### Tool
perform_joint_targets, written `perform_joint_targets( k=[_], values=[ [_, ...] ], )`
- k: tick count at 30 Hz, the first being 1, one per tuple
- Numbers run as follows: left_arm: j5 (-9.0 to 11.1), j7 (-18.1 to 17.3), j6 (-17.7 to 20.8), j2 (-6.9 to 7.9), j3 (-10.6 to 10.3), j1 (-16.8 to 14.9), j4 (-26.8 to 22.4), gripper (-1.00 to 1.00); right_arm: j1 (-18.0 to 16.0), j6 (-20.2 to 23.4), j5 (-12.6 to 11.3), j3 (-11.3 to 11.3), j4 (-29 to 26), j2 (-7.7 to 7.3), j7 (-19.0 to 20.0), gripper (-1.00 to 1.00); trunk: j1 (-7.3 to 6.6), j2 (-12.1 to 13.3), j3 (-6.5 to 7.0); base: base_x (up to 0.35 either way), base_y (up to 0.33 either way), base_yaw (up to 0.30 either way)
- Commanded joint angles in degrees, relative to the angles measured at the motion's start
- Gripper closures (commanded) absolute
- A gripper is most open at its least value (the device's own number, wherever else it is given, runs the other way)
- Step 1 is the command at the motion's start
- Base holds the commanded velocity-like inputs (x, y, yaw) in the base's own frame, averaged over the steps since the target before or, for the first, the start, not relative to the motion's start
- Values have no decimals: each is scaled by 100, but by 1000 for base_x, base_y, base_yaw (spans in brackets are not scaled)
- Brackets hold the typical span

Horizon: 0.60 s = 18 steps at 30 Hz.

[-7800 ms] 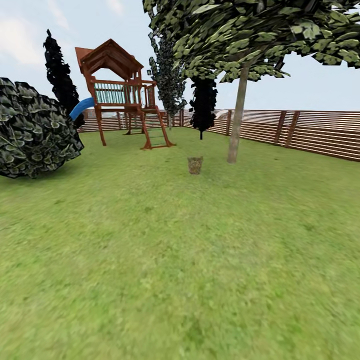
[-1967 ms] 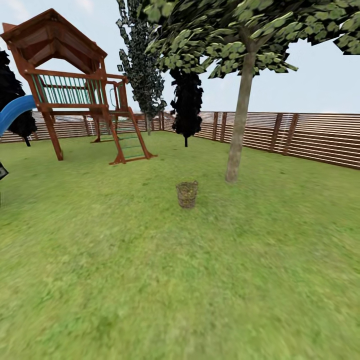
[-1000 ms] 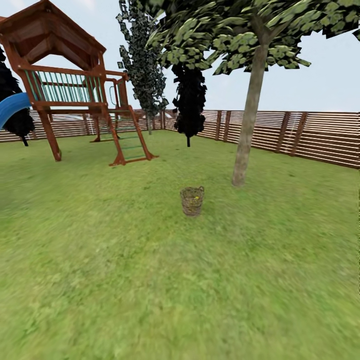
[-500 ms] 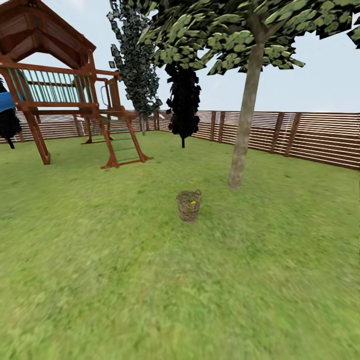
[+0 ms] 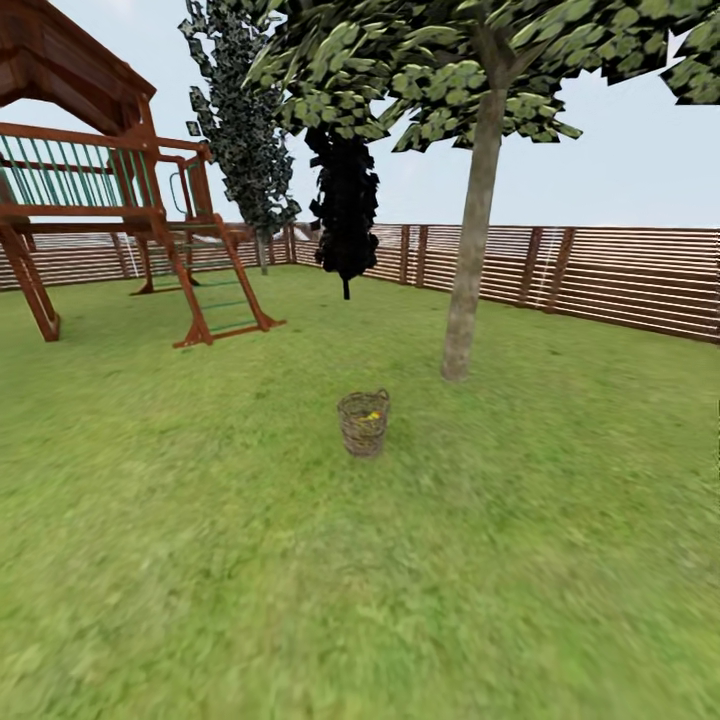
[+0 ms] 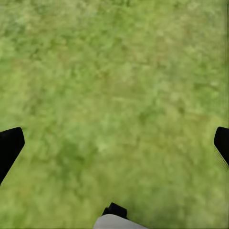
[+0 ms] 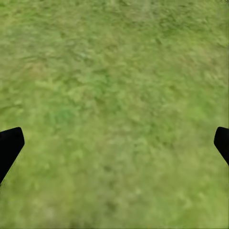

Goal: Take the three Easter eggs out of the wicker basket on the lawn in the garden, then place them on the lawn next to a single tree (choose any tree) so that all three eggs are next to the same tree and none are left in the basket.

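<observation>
— Where's the basket (image 5: 363, 423)?
— Ahead on the lawn (image 5: 300, 560), near the tree (image 5: 468, 270), well apart from both grippers; neither arm looks nearer.
— The grippers?
— Left gripper (image 6: 114, 143) and right gripper (image 7: 114, 143) spread wide, holding nothing, over grass.
</observation>
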Motion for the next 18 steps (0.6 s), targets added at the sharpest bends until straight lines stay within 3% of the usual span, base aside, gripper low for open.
perform_joint_targets(
  k=[1,10,18],
  values=[
    [32,2,-15,1,-8,-4,2,-100,-3,-17,6,-1,4,1,-11,-100,7,-12,-8,342,131,-142],
    [32,-2,-15,1,-8,-4,2,-100,-2,-17,8,15,4,6,-11,-100,7,-12,42,342,132,-145],
    [32,-9,-15,1,-10,-4,2,-100,-5,-17,8,17,4,6,-11,-100,7,-12,57,342,138,-37]
  ],
)
